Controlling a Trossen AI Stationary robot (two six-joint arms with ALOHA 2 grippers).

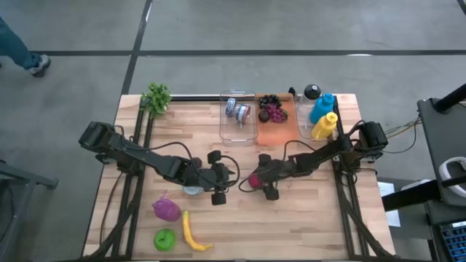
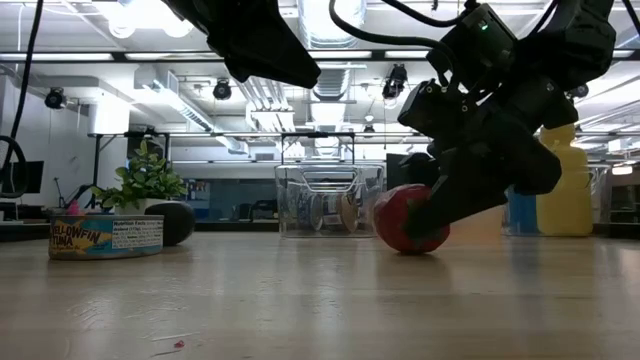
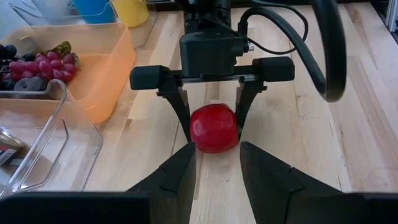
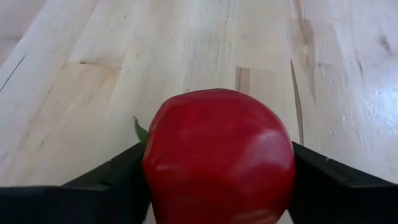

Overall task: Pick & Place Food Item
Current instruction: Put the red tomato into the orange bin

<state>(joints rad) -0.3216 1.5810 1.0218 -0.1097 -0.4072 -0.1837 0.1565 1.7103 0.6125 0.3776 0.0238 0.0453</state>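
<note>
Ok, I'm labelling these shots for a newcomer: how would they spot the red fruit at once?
Start at the wooden table and find the right gripper near its middle. The red apple sits on the wood between its fingers. It is the only red, round item; the other loose fruit lies at the near left corner.

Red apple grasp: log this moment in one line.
right hand: around red apple on table, fingers at both sides | left hand: waiting, facing it
</note>
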